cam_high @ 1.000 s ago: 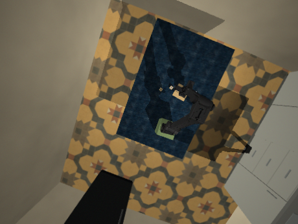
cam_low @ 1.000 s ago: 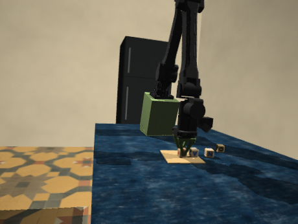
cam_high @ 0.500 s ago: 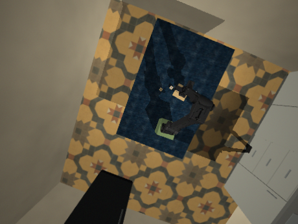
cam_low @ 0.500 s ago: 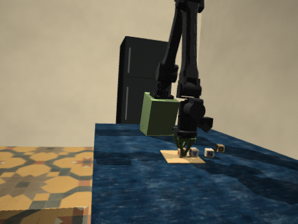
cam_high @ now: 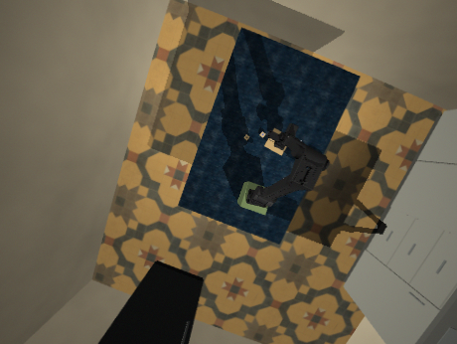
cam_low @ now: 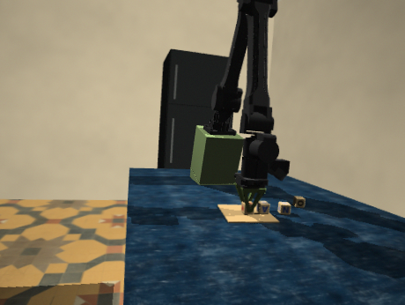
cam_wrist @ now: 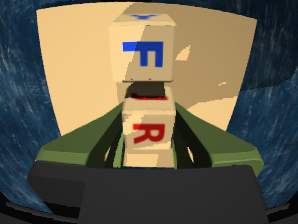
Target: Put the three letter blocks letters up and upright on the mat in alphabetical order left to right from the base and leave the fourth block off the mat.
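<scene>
In the wrist view my gripper (cam_wrist: 148, 110) is shut on a pale block with a red R on top (cam_wrist: 149, 132), low over the tan mat (cam_wrist: 73, 63). Just beyond it a block with a blue F on top (cam_wrist: 143, 50) lies on the mat, close to the R block. In the exterior view the green fingers (cam_low: 249, 204) reach down to the mat (cam_low: 247, 216), with the F block (cam_low: 264, 207) beside them. Two more blocks lie off the mat on the blue table: one showing N (cam_low: 284, 207) and one showing O (cam_low: 299, 202).
The arm's green base box (cam_low: 217, 160) stands behind the mat. The two loose blocks also show in the top view (cam_high: 246, 136) (cam_high: 262, 133), left of the mat (cam_high: 272, 145). A black cabinet (cam_low: 189, 110) stands beyond the table.
</scene>
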Tool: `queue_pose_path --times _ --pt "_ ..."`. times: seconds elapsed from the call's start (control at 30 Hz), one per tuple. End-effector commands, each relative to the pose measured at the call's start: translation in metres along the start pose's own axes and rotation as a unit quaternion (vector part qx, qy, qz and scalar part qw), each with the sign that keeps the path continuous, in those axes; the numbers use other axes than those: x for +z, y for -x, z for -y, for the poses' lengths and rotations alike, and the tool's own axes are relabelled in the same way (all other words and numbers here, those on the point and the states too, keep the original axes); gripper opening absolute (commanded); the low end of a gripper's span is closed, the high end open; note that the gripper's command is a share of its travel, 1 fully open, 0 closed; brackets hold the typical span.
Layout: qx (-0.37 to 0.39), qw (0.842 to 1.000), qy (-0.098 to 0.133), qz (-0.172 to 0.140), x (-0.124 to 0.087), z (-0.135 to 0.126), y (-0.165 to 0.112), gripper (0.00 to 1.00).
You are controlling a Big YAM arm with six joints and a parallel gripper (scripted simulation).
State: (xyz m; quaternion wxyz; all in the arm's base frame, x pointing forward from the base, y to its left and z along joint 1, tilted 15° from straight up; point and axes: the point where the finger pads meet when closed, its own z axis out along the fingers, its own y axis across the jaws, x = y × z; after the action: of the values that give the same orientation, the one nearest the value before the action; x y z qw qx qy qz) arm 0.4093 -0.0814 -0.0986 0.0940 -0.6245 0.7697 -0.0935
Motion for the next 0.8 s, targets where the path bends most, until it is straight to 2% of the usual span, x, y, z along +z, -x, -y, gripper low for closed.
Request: queue_pose_path --times 0.0,0.77 --pt "0.001 1.000 0.006 0.000 0.0040 -0.0081 -0.0060 0.25" --pt "0.001 1.000 0.007 0.000 0.0024 -0.0128 -0.0069 0.25"
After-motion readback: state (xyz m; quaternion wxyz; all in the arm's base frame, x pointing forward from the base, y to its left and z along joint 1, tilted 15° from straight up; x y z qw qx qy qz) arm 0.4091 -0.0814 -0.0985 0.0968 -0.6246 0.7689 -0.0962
